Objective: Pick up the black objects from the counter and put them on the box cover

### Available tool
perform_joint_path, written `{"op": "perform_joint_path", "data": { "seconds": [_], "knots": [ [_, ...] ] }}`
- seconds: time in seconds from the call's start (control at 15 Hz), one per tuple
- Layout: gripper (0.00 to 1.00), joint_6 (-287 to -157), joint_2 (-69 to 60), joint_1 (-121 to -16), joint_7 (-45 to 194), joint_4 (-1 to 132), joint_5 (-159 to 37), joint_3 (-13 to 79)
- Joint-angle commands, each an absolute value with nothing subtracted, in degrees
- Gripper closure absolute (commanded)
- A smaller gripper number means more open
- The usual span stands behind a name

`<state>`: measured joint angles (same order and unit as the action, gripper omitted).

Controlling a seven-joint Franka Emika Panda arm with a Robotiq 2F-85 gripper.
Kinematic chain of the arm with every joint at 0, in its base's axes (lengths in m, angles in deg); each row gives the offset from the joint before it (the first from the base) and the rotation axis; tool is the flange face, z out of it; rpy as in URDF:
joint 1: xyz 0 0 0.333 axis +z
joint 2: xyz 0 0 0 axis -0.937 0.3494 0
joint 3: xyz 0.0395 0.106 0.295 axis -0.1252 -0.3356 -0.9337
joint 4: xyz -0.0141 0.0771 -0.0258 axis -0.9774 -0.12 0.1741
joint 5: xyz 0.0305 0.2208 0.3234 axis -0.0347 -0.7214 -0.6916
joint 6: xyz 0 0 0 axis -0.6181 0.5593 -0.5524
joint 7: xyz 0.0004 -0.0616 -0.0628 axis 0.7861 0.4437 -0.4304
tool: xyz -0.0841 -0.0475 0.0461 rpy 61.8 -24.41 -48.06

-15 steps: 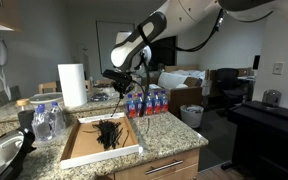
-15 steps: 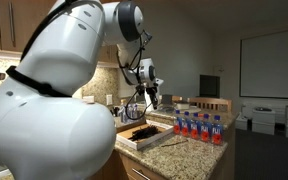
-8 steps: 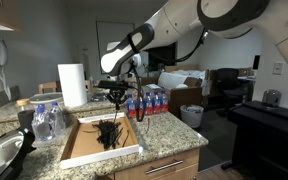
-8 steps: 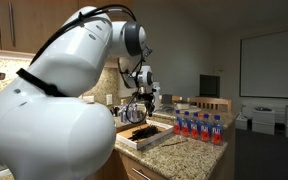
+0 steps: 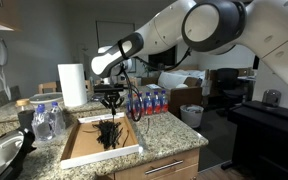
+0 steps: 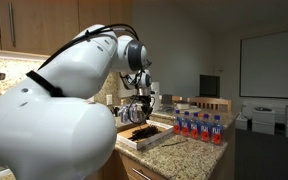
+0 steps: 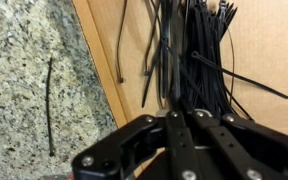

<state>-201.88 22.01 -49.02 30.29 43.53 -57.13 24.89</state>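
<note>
Currently gripper clamped shut on black objects, over box cover for release. One stray piece on counter, right of box cover.

Set low, near tabletop height, in an exterior view, fairly close, facing across the box cover toward the room behind. Placed behind the robot's white arm in an exterior view, farther off, looking past it at the same box cover. Mounted at the wrist, very close, aimed straight down past the tool. Shared by all: box cover.
</note>
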Motion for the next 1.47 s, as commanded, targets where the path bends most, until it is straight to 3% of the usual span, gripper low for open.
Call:
{"op": "perform_joint_path", "data": {
  "seconds": [0.0, 0.4, 0.73, 1.4],
  "knots": [
    [0.69, -197.0, 26.0, -48.3, 33.7, 36.5, -58.4, 25.0],
    [0.31, -195.1, 28.7, -48.6, 34.0, 32.0, -57.9, 24.2],
    [0.02, -198.2, 25.5, -50.1, 32.9, 36.2, -58.6, 24.2],
    [0.00, -209.7, 9.9, -56.7, 32.9, 55.9, -60.2, 24.5]
  ]
}}
